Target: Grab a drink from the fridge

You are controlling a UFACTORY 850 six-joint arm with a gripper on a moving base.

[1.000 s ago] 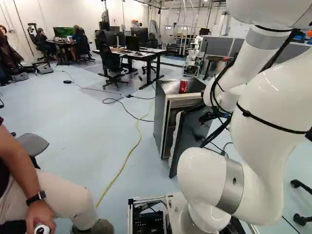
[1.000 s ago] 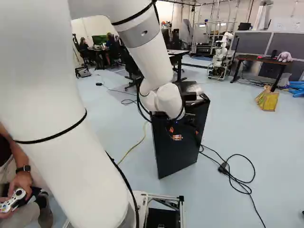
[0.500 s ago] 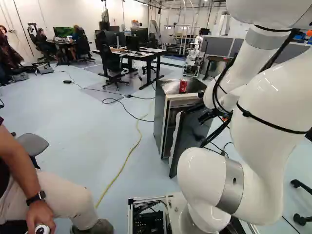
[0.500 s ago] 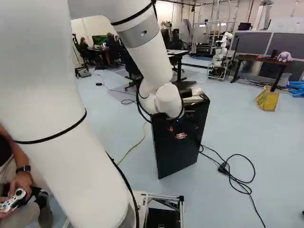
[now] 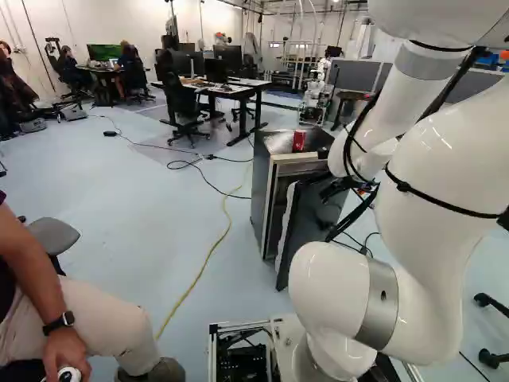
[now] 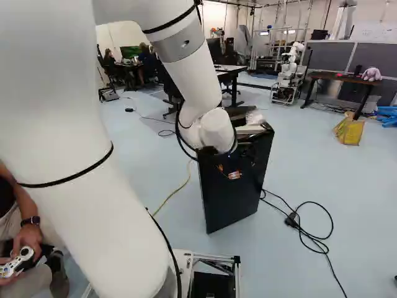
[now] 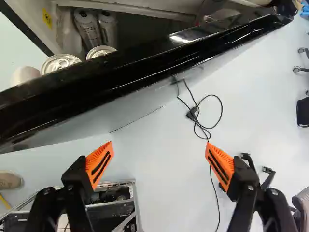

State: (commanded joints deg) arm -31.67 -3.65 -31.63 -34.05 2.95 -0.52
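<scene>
Wrist view: gripper [image 7: 159,146] spread wide, holding nothing; fridge door [image 7: 145,75] ahead, ajar; drink cans [image 7: 60,63] beyond its edge, inside. Advancing straight risks gripper hitting the door and swinging it shut, blocking the cans. Red can [image 5: 299,141] on fridge top [image 5: 275,144], left base view

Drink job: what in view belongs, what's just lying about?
Job:
- boxy black fridge, door open
- silver-topped cylindrical metal cans
- black two-fingered hand

Lying about:
- long yellow floor cable
- crumpled yellow bag
- cylindrical red can atop fridge, probably
</scene>
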